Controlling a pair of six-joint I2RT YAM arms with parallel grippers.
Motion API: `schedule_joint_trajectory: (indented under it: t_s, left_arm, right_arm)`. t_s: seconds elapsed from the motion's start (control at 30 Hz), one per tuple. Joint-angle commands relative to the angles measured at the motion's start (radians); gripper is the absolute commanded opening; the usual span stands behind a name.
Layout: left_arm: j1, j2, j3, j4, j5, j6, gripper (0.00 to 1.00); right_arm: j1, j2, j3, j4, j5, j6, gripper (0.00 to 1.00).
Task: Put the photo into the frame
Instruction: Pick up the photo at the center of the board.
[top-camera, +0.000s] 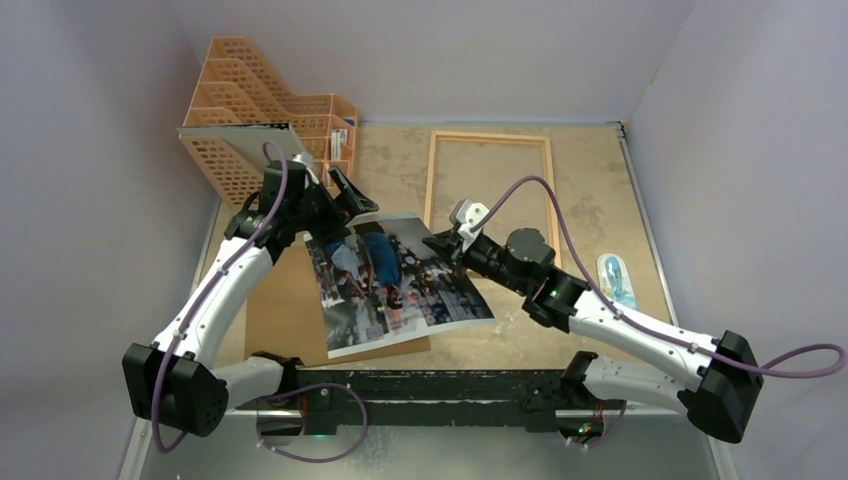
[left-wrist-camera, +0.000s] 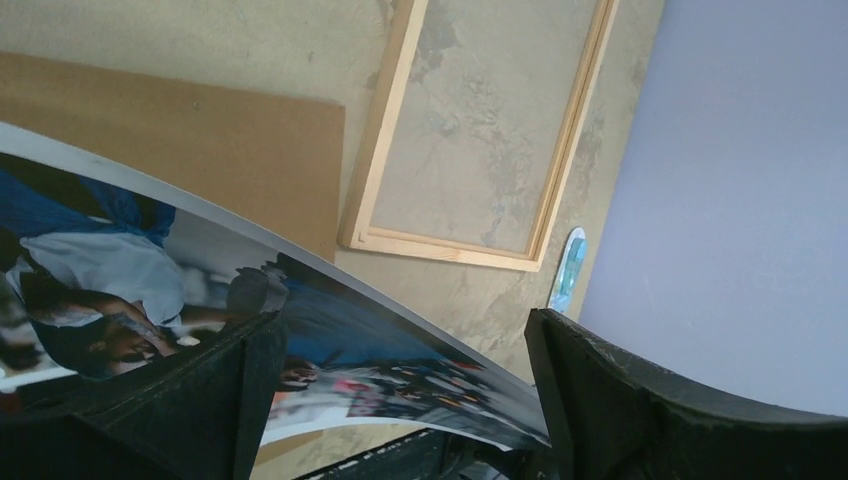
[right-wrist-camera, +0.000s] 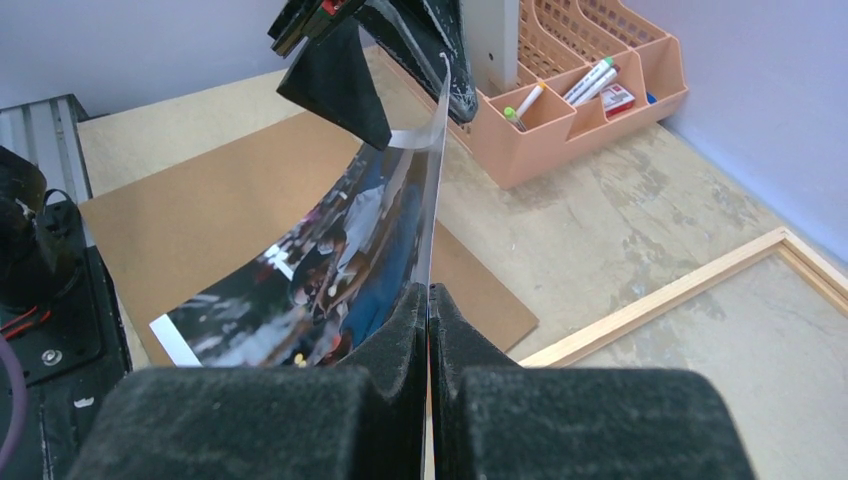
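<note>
The photo, a glossy street scene with a white border, is lifted off the table and bowed. My right gripper is shut on its right edge; in the right wrist view the pads pinch the thin sheet edge-on. My left gripper stands open at the print's far left corner, with the far edge running across beyond its spread fingers. The light-wood frame lies flat at the back, right of centre, apart from the print.
A brown hardboard panel lies flat under the print. An orange file rack holding pens stands at the back left. A small blue and white object lies to the right of the frame. Walls close three sides.
</note>
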Motion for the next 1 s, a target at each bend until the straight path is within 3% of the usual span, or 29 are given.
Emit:
schedule_joint_trajectory:
  t_s: [0.0, 0.2, 0.3, 0.47, 0.53, 0.8, 0.87, 0.9, 0.97]
  left_arm:
    - [0.027, -0.006, -0.013, -0.042, 0.060, -0.122, 0.96]
    - [0.029, -0.048, -0.068, 0.028, 0.056, -0.324, 0.98]
    - [0.029, -0.072, -0.100, 0.094, 0.048, -0.398, 0.89]
    - [0.029, -0.055, -0.100, 0.088, 0.067, -0.426, 0.42]
    - [0.029, -0.047, -0.096, 0.080, 0.078, -0.428, 0.29]
    - [0.029, -0.053, -0.069, 0.055, 0.077, -0.412, 0.00]
    - [0.029, -0.054, -0.066, 0.057, 0.083, -0.413, 0.00]
    - [0.029, -0.053, -0.065, 0.059, 0.085, -0.413, 0.00]
    - [0.029, -0.056, -0.062, 0.066, 0.089, -0.413, 0.00]
  right_arm:
    - [0.012, -0.062, -0.042, 0.096, 0.007, -0.036, 0.00]
    - [0.019, -0.120, -0.097, 0.174, -0.013, -0.071, 0.00]
    - [0.022, -0.148, -0.117, 0.204, -0.022, -0.076, 0.00]
    - [0.022, -0.161, -0.122, 0.212, -0.009, -0.078, 0.00]
    - [0.022, -0.158, -0.123, 0.211, -0.005, -0.078, 0.00]
    - [0.024, -0.167, -0.118, 0.198, 0.016, -0.082, 0.00]
    - [0.023, -0.169, -0.116, 0.193, 0.026, -0.078, 0.00]
    - [0.024, -0.170, -0.114, 0.190, 0.033, -0.071, 0.03]
    - [0.024, -0.171, -0.101, 0.166, 0.048, -0.056, 0.28]
